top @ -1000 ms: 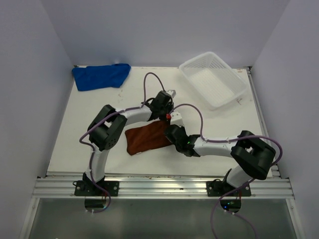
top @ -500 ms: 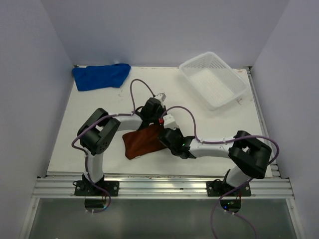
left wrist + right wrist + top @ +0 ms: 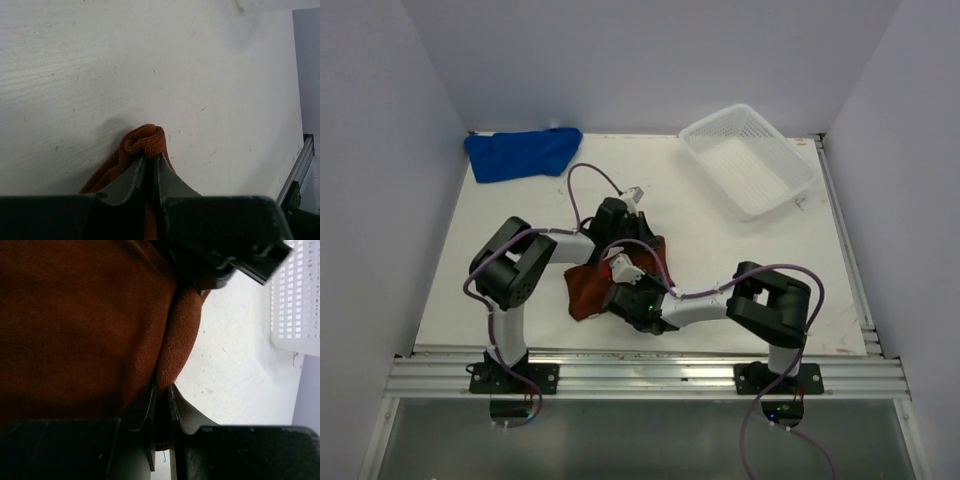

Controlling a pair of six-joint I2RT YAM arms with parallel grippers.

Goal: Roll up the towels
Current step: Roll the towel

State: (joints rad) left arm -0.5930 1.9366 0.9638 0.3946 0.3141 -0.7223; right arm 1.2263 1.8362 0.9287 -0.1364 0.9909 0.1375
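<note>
Down and left of the white plastic mesh basket (image 3: pixel 782 145), well apart from it on the white bench (image 3: pixel 740 265): rust-brown cloth towel (image 3: pixel 582 290), spread out and partly hidden under both arms. Left pincer (image 3: pixel 149 159) pressed nearly together, pinching a rolled fold of that towel right at the fingertips, with bare bench beyond. Right pincer (image 3: pixel 161 389) likewise nearly closed, nipping a thick folded edge of the same cloth on its basket-facing side; close-up brown cloth across most of the right wrist view. Far to the left of the basket, level with it by the back wall: bright blue cloth towel (image 3: pixel 520 152), lying mostly flat, well apart from both pincers.
</note>
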